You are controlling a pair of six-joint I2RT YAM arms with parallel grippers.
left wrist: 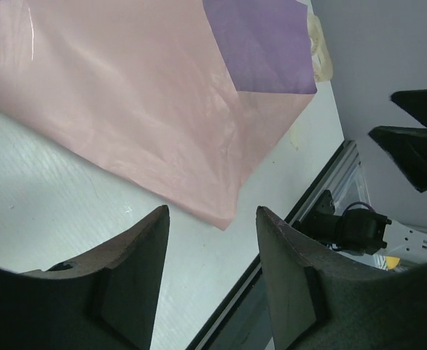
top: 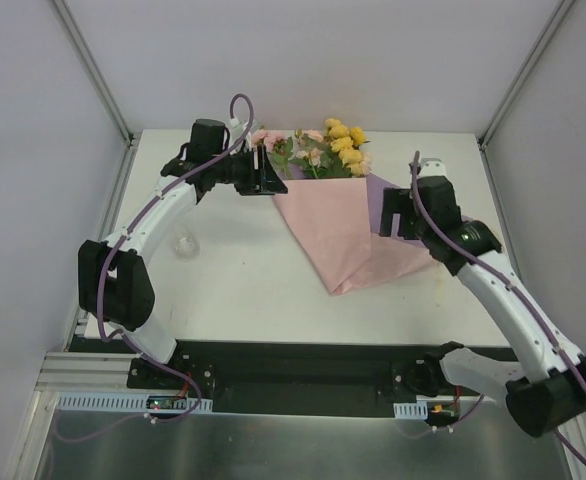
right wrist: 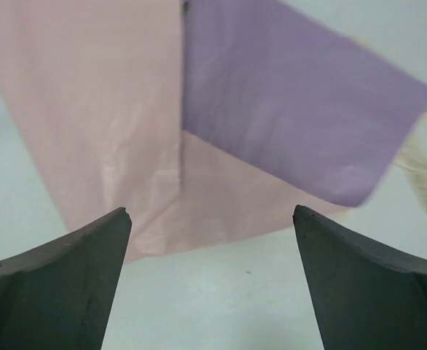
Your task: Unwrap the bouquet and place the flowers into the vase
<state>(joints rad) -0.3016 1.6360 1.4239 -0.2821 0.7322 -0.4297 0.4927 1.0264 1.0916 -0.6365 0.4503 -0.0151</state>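
We are flanking the wrapped bouquet (top: 328, 225).
Left gripper (left wrist: 210, 213) is standing half open, right gripper (right wrist: 212, 211) wide, both empty.

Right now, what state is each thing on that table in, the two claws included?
bouquet: lying on the table, wrapped in pink paper, purple flap showing on one side.
flowers: in the paper, heads sticking out, none in the vase.
vase: empty, away from the bouquet.
left gripper: open, holding nothing.
right gripper: open, holding nothing, facing the purple flap.
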